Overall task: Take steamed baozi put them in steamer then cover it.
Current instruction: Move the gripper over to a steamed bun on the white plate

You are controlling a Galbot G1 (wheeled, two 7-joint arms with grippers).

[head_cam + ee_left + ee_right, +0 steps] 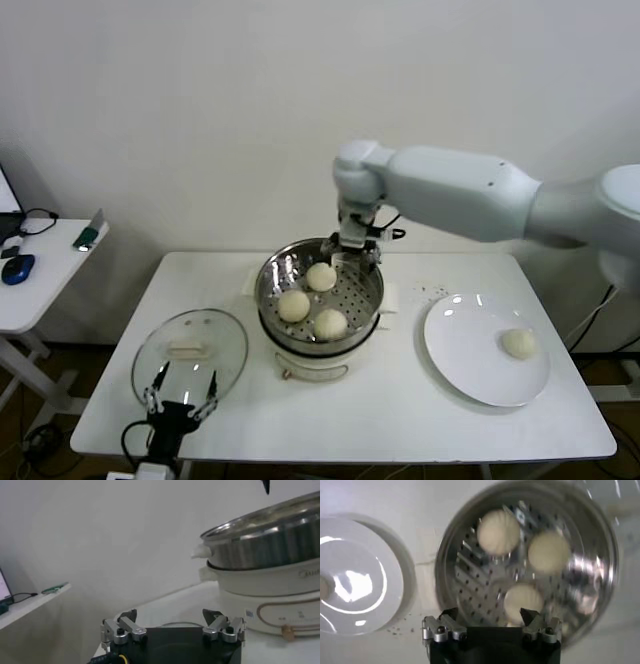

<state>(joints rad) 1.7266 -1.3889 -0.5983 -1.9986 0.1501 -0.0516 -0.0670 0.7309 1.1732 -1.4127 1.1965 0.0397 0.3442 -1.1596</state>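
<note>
our right claw (pixel 357 250) hangs spread and empty over the steamer's (pixel 372 290) far rim, three baozi (pixel 321 277) inside, one (pixel 518 343) on the plate (pixel 455 340); left claw (pixel 181 400) waits spread by the lid (pixel 190 346).

A plain white wall (pixel 200 100) backs the white table (pixel 400 400) (a smaller side table (pixel 40 280) stands left).
</note>
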